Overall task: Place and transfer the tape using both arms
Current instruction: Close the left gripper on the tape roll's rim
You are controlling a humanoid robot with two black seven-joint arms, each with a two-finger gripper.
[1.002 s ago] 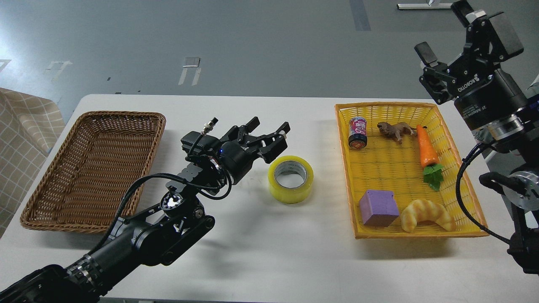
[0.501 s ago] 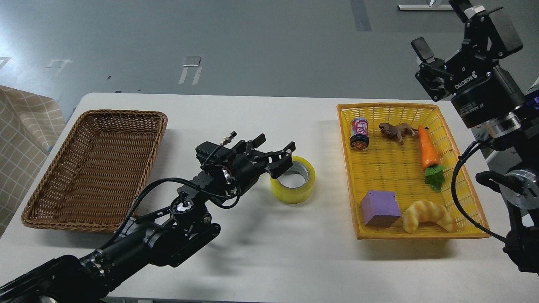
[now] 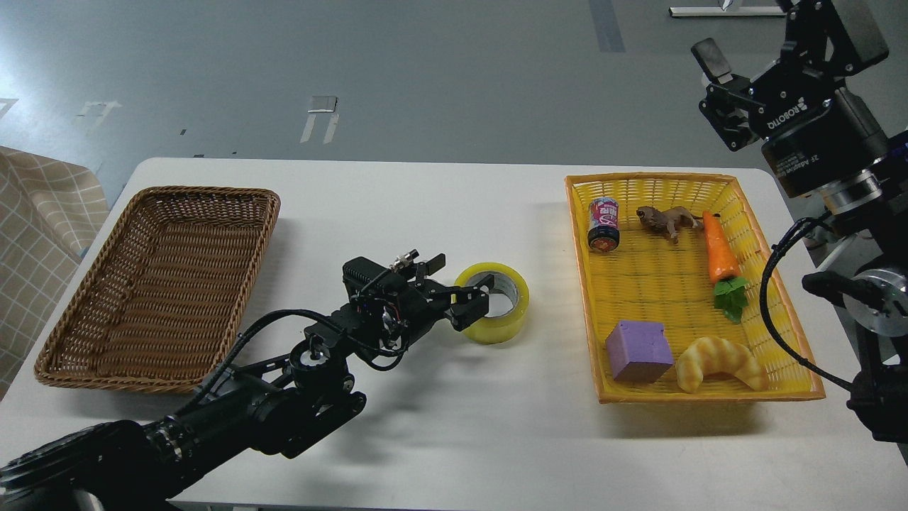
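The tape, a yellow translucent roll with a grey-white core, lies flat on the white table near its middle. My left gripper comes in from the lower left, low over the table. It is open at the tape's left rim. One finger covers the roll's left wall and its tip reaches over the rim; the other finger stands apart to the left. I cannot tell whether either finger touches the roll. My right gripper is open and empty, raised high at the top right, one finger cut off by the frame edge.
An empty brown wicker basket sits at the left. A yellow basket at the right holds a small can, a toy animal, a carrot, a purple block and a croissant toy.
My left gripper has moved right and down, from above and left of the tape to its left rim. My right gripper has risen slightly. The tape has not moved.
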